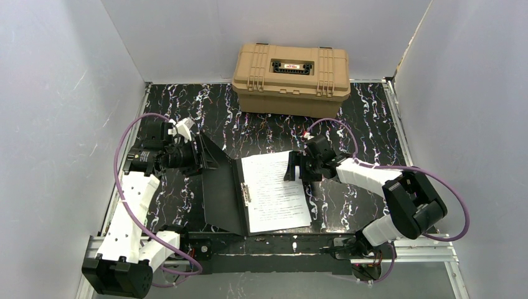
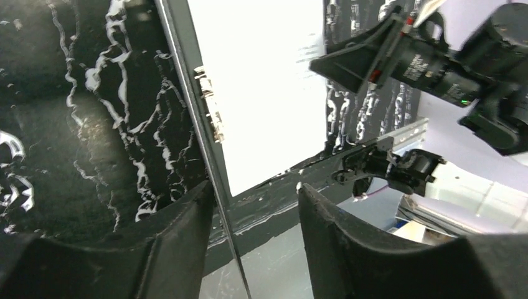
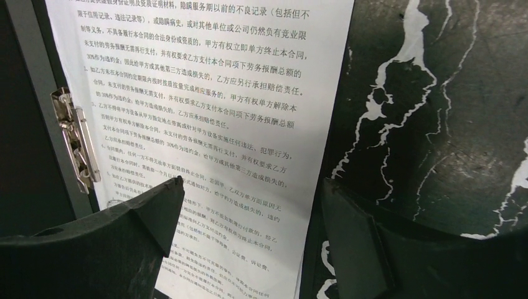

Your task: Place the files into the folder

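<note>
My left gripper (image 2: 255, 192) is half parted, with the lifted edge of the thin black-lined folder (image 1: 221, 193) between its fingers. My right gripper (image 3: 252, 187) hangs wide over the white printed paper sheets (image 1: 277, 190), which lie on the folder's right half.

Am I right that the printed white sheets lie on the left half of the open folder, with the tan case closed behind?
No: the white printed paper sheets lie on the right half of the open black-lined folder, per the top external view; the tan plastic hard case is closed behind.
</note>
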### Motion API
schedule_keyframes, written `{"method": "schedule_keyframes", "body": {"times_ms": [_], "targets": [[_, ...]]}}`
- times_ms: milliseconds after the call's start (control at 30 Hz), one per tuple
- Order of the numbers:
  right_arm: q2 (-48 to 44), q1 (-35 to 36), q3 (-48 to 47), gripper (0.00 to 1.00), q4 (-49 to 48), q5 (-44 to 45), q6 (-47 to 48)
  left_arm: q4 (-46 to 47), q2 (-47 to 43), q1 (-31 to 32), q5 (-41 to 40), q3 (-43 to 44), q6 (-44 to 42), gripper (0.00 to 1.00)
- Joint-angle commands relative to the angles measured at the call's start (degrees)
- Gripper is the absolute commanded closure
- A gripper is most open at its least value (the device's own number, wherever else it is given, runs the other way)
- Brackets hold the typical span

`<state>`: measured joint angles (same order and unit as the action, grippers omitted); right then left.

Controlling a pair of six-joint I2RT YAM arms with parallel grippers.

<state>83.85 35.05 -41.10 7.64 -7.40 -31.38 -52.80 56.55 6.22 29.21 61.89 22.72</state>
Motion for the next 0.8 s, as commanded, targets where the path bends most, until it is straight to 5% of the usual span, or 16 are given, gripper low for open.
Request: {"method": "schedule_keyframes", "body": {"times_ms": [0,367,767], "targets": [[0.62,1.27,2.69,0.11,-0.30,-3.55,-2.51,5.26,-1.40,-0.04,8.73,0.30,1.40,0.45],[1.41,4.40,4.02,0.11,-5.38,-5.77,-6.90,21.25,-3.09,4.49,17.03,-5.24,11.46,0.25],[-2.63,5.63,1.71,0.11,0.57,0.06,-5.54,38.91,0.93,18.34,8.50,-11.90,20.87,0.17]]}}
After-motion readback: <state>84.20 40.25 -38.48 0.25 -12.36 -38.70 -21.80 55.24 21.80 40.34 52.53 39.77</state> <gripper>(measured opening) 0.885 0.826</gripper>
